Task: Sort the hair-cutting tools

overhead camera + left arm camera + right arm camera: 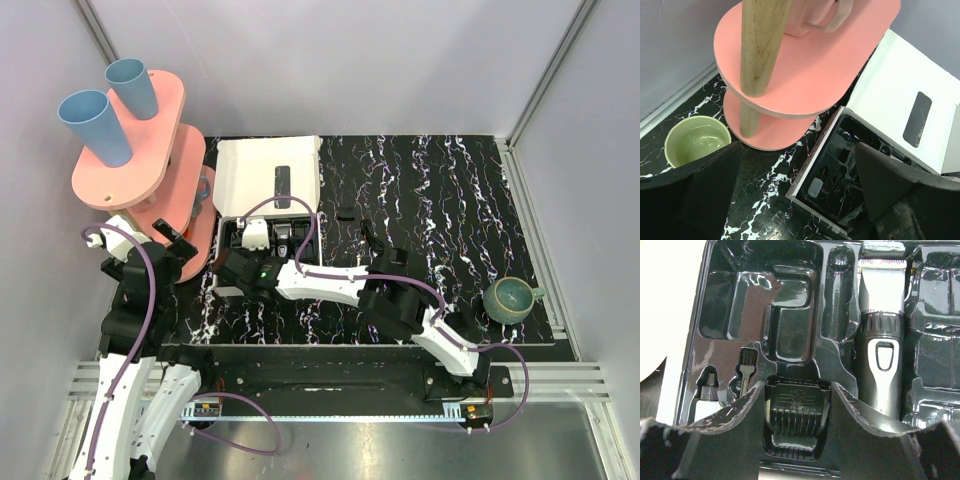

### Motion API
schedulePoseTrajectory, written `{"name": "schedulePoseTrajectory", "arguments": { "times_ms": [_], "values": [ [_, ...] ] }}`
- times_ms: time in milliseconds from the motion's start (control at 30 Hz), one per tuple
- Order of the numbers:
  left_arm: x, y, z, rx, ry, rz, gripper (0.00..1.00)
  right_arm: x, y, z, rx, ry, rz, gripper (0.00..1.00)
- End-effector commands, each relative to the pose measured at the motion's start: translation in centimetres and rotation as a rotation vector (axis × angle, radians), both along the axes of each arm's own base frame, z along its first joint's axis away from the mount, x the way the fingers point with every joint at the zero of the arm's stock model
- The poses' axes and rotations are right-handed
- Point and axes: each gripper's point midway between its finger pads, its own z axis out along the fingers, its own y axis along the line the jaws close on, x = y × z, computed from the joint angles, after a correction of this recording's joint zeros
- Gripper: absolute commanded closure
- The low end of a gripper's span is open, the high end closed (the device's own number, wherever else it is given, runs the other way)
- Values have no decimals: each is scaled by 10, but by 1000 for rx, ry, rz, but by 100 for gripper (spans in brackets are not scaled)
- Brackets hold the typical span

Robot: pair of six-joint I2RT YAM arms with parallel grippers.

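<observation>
In the right wrist view my right gripper [797, 415] is shut on a ribbed black comb attachment [797, 410], its fingers against both sides, low over a pocket of the black moulded tray [720, 300]. The slim clipper with a grey head [881, 335] lies in its slot to the right. A small brush [746, 369] and a small bottle [706, 392] lie at the left. From above, my right gripper [245, 270] is over the tray [300, 232] of the white box [265, 165]. Two loose black pieces lie on the table. My left gripper [175, 248] is open and empty beside the box.
A pink three-tier stand [135, 140] with two blue cups [95, 125] is at the far left. A green cup [696, 142] stands by its foot [771, 131]. A dark teal bowl [508, 300] sits at the right. The box's open lid lies behind the tray.
</observation>
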Motion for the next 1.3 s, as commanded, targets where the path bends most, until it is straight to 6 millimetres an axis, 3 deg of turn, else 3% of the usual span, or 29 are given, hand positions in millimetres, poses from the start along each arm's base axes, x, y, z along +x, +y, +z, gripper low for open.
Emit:
{"name": "schedulePoseTrajectory", "arguments": {
  "times_ms": [0,233,333,500,633,800,833,867,933,1100,1267],
  "values": [
    [-4,6,19,-2,-55,35,1,-4,0,-1,9,5,2,72],
    [-5,6,20,-1,-59,35,1,-10,-3,12,21,21,6,51],
    [-5,6,21,-2,-62,33,1,-10,-4,13,14,37,-2,30],
    [-5,6,21,-3,-67,30,1,-10,0,30,30,37,3,20],
    [-5,6,21,-4,-69,30,1,-11,1,54,62,20,15,18],
    [-5,6,21,-4,-70,30,1,-10,-1,76,87,1,27,26],
    [-5,6,22,-4,-73,30,1,-10,0,80,95,-3,30,30],
    [-5,6,21,-4,-72,30,1,-12,-1,85,95,-7,44,41],
    [-5,6,21,-3,-71,28,1,-10,2,100,137,-28,57,45],
    [-5,5,22,-4,-73,24,1,-5,1,97,148,-35,70,56],
    [-4,5,21,-3,-69,22,1,4,1,71,142,41,78,72]
  ]
}}
